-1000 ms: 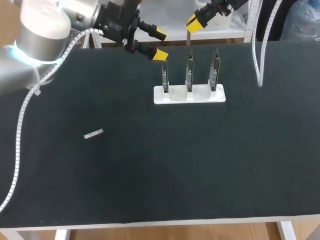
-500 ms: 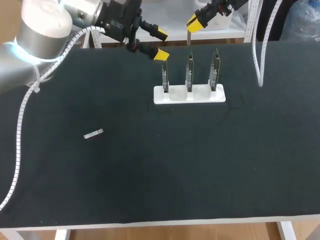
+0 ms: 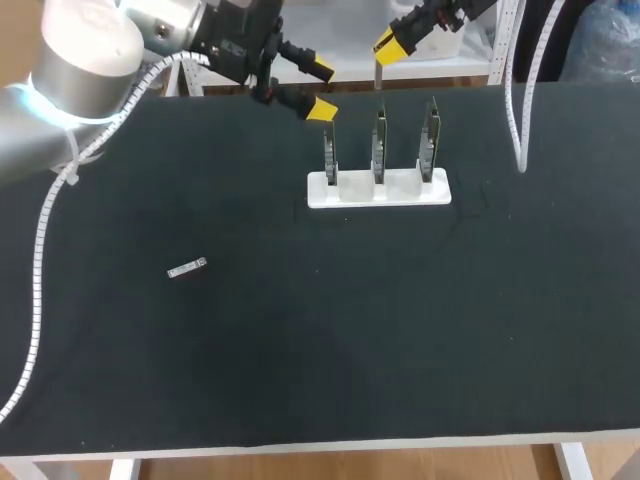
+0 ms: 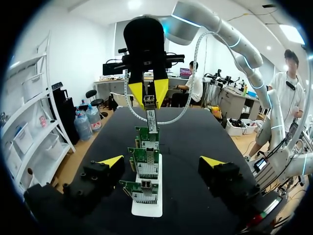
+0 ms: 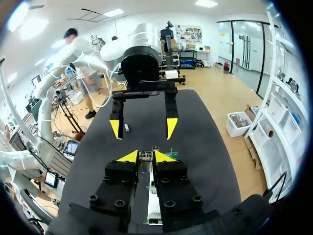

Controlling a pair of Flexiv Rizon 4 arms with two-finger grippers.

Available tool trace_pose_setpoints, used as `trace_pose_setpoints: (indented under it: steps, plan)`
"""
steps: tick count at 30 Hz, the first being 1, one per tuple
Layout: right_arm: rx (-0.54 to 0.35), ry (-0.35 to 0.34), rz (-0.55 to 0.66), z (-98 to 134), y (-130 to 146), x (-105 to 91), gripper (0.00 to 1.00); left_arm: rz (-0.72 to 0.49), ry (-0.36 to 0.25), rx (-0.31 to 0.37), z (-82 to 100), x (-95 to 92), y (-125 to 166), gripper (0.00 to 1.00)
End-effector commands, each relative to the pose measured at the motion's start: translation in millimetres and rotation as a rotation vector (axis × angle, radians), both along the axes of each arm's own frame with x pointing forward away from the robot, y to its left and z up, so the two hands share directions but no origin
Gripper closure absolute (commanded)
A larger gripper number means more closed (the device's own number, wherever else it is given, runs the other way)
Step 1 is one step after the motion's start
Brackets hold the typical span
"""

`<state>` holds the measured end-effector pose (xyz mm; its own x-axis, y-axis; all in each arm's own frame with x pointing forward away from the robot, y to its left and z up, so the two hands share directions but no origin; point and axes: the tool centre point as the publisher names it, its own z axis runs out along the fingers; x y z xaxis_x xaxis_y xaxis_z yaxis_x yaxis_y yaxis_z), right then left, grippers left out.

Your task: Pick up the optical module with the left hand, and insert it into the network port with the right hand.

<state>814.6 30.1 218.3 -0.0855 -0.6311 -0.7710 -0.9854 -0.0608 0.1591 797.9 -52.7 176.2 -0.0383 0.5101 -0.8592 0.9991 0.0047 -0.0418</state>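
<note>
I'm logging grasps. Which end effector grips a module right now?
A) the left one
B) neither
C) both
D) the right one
D: the right end effector is shut on a slim module held over the cards, while the left end effector is open and empty.

No readable text anywhere that I can spot. Any print on the pale face of the optical module point(image 4: 151, 117) is way too small to make out. Same story for the green network cards point(image 4: 145, 164) and the little module point(image 3: 186, 269) lying on the table point(image 3: 450, 330).
</note>
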Motion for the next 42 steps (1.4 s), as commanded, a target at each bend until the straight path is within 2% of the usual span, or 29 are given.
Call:
trace_pose_setpoints:
  steps: [1,28,42]
  plan:
    - [0.000,0.034,0.043,1.8,0.7,7.7,1.00,0.000,-0.005,-0.001,0.6,-1.3,0.2,0.00]
    - [0.000,0.031,0.028,0.8,-5.4,8.1,1.00,-0.017,-0.002,-0.008,-0.8,-1.0,-2.6,0.00]
    - [-0.019,-0.007,-0.063,-3.0,-3.4,4.9,1.00,-0.017,-0.002,-0.008,-0.8,-1.0,-2.6,0.00]
